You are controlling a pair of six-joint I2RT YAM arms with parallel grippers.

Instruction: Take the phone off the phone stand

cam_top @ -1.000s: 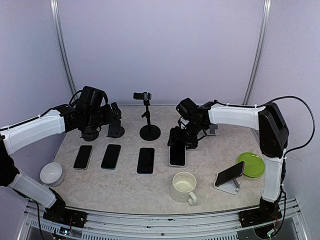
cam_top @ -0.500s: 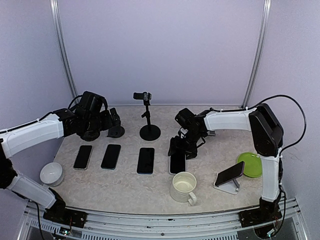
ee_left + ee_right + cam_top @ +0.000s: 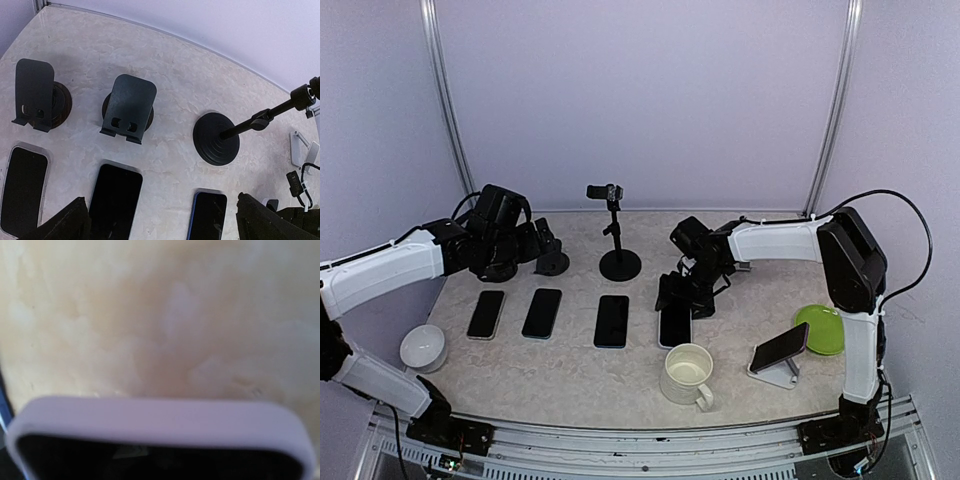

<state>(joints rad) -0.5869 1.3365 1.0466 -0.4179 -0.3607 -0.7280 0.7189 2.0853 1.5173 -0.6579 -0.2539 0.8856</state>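
A dark phone (image 3: 780,346) leans on a white phone stand (image 3: 775,377) at the front right. Several phones lie flat in a row; the rightmost one (image 3: 675,324) has a lavender case. My right gripper (image 3: 685,292) sits low over its far end. The right wrist view shows only the blurred case edge (image 3: 155,415) filling the bottom, with the fingers hidden. My left gripper (image 3: 540,242) is open and empty above the two empty black stands (image 3: 552,262). In the left wrist view (image 3: 167,231) its fingertips (image 3: 70,225) stand wide apart over two flat phones (image 3: 114,196).
A black tripod (image 3: 618,262) with a small camera stands at the back centre. A cream mug (image 3: 687,374) sits in front of the row, a green plate (image 3: 823,328) at the right, and a white bowl (image 3: 423,347) at the front left. Another white stand (image 3: 300,149) is behind the right arm.
My right gripper came down and toward the front, bringing the lavender-cased phone flat into the row; it has barely moved in the last half second. The left gripper shifted slightly.
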